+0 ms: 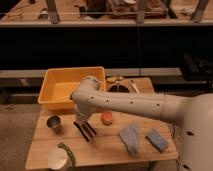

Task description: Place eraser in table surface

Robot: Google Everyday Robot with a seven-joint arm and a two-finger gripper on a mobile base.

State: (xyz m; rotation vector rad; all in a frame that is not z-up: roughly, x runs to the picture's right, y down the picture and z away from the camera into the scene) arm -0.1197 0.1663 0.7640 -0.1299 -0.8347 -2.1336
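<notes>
My gripper hangs from the white arm's wrist and points down well above the light-brown plank table surface, just in front of the yellow tub. Two dark narrow bars show under the wrist, lying slantwise above the wood. I cannot tell whether one of them is the eraser; no striped block shows clearly apart from them. An orange round object lies just right of the gripper.
A yellow plastic tub stands at the back left. A metal cup is left of the gripper. A white cup with a green item is front left. Two blue-grey cloths lie at the right. A dark bowl stands behind.
</notes>
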